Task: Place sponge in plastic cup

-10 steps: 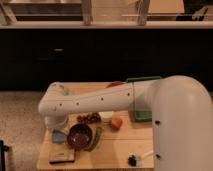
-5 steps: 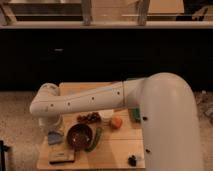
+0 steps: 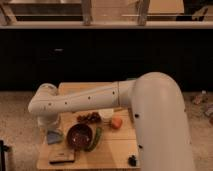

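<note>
lying nearest the camera, a little nearer than the claw (image 3: 51, 128), is a flat dark slab (image 3: 62, 157). well off to the claw's right sits a small black object (image 3: 132, 161), too dim to identify. a grey-blue thing shows right at the claw's near side; whether it touches the claw or is even part of it is unclear. the claw hangs low over the table's left edge, mostly hidden under the white arm (image 3: 85, 100), so i cannot tell if it is spread or pinching anything. just right of it stands the dark bowl (image 3: 80, 136), its inside too dark to read, with a green vegetable (image 3: 95, 140) along its right side. farther right and beyond, the pale plastic cup (image 3: 106, 115) stands upright, contents not visible, between a dark red cluster (image 3: 89, 118) and an orange fruit (image 3: 116, 122).
</note>
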Controlling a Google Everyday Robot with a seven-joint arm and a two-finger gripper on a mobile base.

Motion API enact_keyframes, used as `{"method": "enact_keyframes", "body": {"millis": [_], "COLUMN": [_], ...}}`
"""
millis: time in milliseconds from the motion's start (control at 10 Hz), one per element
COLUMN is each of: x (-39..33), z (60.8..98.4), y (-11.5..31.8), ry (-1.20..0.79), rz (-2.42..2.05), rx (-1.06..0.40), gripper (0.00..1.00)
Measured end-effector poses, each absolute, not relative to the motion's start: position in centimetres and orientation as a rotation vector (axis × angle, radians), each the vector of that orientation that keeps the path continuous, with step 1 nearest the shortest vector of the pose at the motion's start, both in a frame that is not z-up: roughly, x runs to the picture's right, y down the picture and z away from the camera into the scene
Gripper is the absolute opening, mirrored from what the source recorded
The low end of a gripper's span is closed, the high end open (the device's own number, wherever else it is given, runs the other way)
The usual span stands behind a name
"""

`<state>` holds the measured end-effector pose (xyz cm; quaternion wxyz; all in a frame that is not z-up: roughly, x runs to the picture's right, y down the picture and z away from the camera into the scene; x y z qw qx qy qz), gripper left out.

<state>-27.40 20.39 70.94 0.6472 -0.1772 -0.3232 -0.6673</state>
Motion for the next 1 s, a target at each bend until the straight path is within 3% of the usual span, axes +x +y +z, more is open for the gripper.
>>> {"method": "enact_keyframes", "body": {"millis": [300,400,1000], "x": [-27.9,-28.2,-28.4], "z": [71.7,71.8,72.4], "y": [20.5,20.5,20.2], "ry": [-0.723,-0.722,-0.719], "rz": [-1.525,-1.526,-1.499], "rx": [-0.417,-0.424,-0.439], "gripper": [0.03,0.08,0.66]}}
